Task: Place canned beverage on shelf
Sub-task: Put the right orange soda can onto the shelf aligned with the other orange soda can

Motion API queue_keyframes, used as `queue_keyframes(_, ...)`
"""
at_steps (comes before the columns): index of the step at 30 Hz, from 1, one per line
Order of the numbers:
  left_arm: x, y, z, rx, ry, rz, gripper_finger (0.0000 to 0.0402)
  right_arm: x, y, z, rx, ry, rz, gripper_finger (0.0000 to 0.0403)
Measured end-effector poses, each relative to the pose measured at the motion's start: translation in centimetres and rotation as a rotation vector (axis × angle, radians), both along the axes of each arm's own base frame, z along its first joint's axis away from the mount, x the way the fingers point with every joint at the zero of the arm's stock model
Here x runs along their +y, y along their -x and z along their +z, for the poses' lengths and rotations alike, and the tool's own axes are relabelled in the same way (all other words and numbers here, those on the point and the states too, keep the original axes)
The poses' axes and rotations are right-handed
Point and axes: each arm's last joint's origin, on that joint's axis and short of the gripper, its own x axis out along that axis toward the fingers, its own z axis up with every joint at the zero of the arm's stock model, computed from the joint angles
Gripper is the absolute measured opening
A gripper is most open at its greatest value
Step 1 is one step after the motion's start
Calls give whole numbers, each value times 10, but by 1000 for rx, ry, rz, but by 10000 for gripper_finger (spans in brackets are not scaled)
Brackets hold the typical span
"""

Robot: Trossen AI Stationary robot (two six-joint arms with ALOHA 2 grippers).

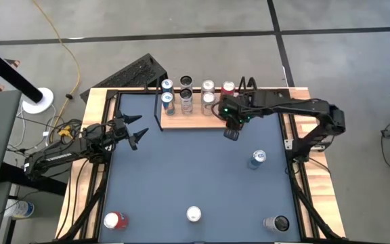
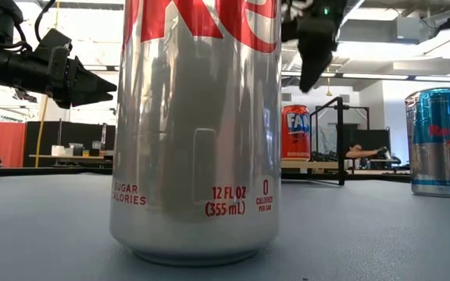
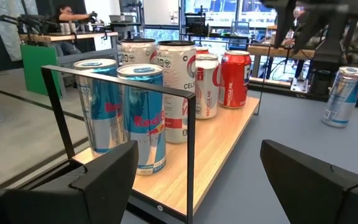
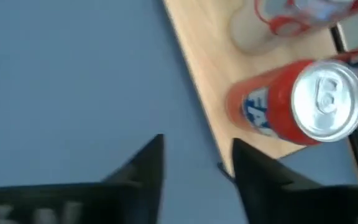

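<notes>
Shelf [image 1: 202, 120]: light wood board, thin black rail frame. On shelf: two blue-and-silver cans [image 3: 143, 118] at rail end, white cans with red-and-black print [image 3: 178, 93] behind them, red cans with blue-and-white lettering [image 4: 297, 102] at far end. Tabletop [image 1: 181, 169] around shelf: grey-blue, wooden edges. Off shelf on tabletop: blue-silver can [image 1: 257, 159], red can [image 1: 114, 220], silver can with red lettering [image 2: 198, 125], dark-topped can [image 1: 276, 224].

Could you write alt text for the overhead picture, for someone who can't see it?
Seen from above, the right gripper hangs empty beside a wooden shelf holding eight cans. Four more cans stand on the blue-grey table; the left gripper waits open at the left.
</notes>
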Motion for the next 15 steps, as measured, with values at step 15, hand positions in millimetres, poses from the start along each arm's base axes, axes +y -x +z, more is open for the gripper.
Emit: queue_keyframes(15,0,0,0,0,0,0,327,-39,-14,-50,140,-5,-10,3)
